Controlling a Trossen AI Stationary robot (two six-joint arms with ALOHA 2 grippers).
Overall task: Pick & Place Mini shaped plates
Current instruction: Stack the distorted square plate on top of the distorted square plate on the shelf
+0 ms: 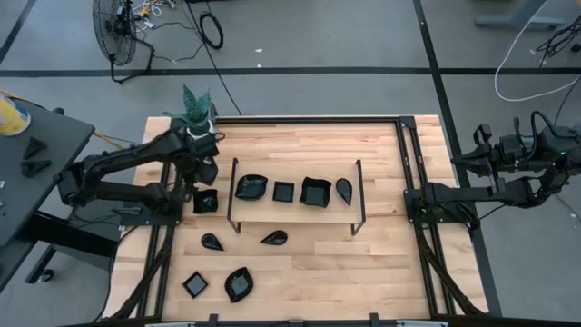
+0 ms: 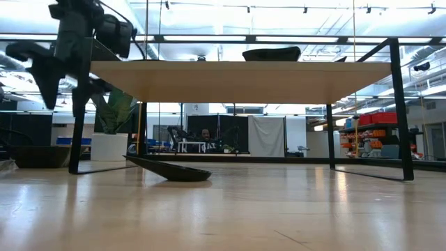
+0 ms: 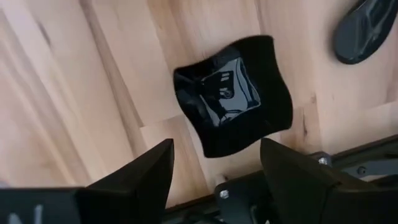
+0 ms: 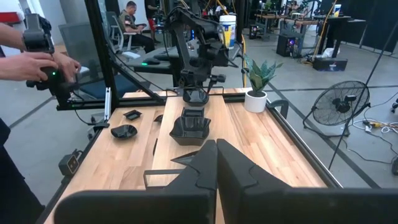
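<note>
Small glossy black plates lie on the wooden table. A square wavy-edged plate (image 1: 206, 201) (image 3: 233, 93) rests flat near the table's left edge. My left gripper (image 1: 201, 173) (image 3: 214, 168) hangs over it, pointing down, fingers open and clear of it. Several more plates (image 1: 283, 192) sit in a row on a low black-framed stand (image 1: 234, 195). Teardrop plates (image 1: 211, 242) (image 1: 274, 238) and two others (image 1: 195, 284) (image 1: 239, 283) lie nearer the front. My right gripper (image 4: 216, 162) is shut, raised beyond the table's right edge.
A white pot with a green plant (image 1: 195, 109) stands at the far left corner, close behind my left arm. The stand's wooden top (image 2: 240, 70) spans the low view, with a plate (image 2: 171, 169) under it. A person's hands (image 4: 43, 62) show beyond the table.
</note>
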